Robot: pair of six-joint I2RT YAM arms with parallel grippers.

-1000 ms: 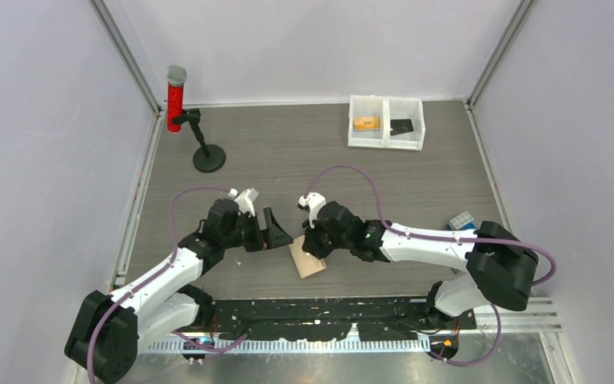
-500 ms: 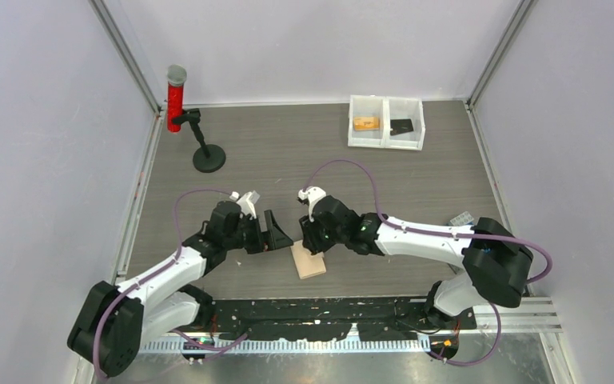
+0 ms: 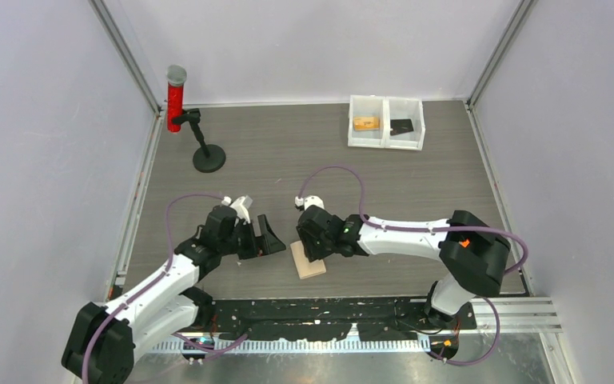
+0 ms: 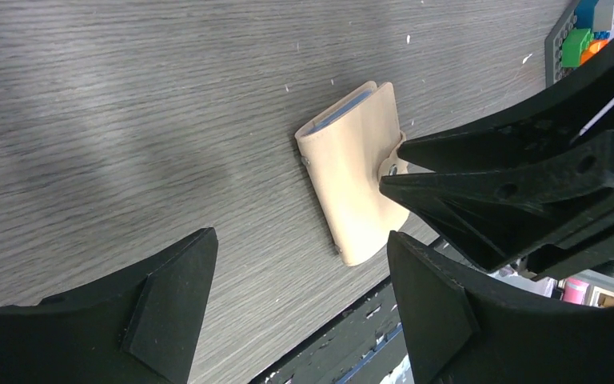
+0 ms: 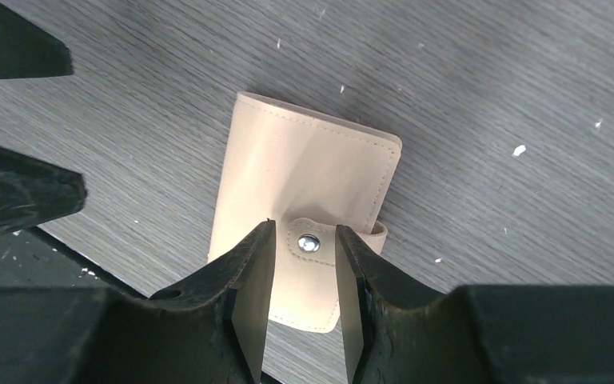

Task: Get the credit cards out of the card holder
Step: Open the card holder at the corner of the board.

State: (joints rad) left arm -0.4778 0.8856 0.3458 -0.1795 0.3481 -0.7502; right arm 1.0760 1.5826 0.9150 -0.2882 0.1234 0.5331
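The tan card holder [image 3: 309,262] lies folded shut on the table near its front edge, with the snap tab [image 5: 309,242] fastened. My right gripper [image 3: 313,244] hangs just above it, its jaws a little apart on either side of the tab [image 5: 305,228], pinching nothing. My left gripper [image 3: 268,238] stands wide open just left of the holder [image 4: 356,180] with nothing between its fingers [image 4: 300,240]. Only a grey-blue inner edge [image 4: 344,108] shows at the holder's far end; any credit cards inside are hidden. A flat black credit card [image 3: 402,126] lies in the far bin.
A white two-compartment bin [image 3: 385,136] stands at the back, an orange-tan block [image 3: 365,123] in its left half. A red cylinder [image 3: 176,100] and a black stand [image 3: 209,158] sit at the back left. Coloured bricks [image 4: 584,32] lie to the right. A black rail [image 3: 328,308] borders the front edge.
My right gripper has opened from shut and come down over the holder's snap tab. The left gripper has drawn back a little to the left. The holder has not moved.
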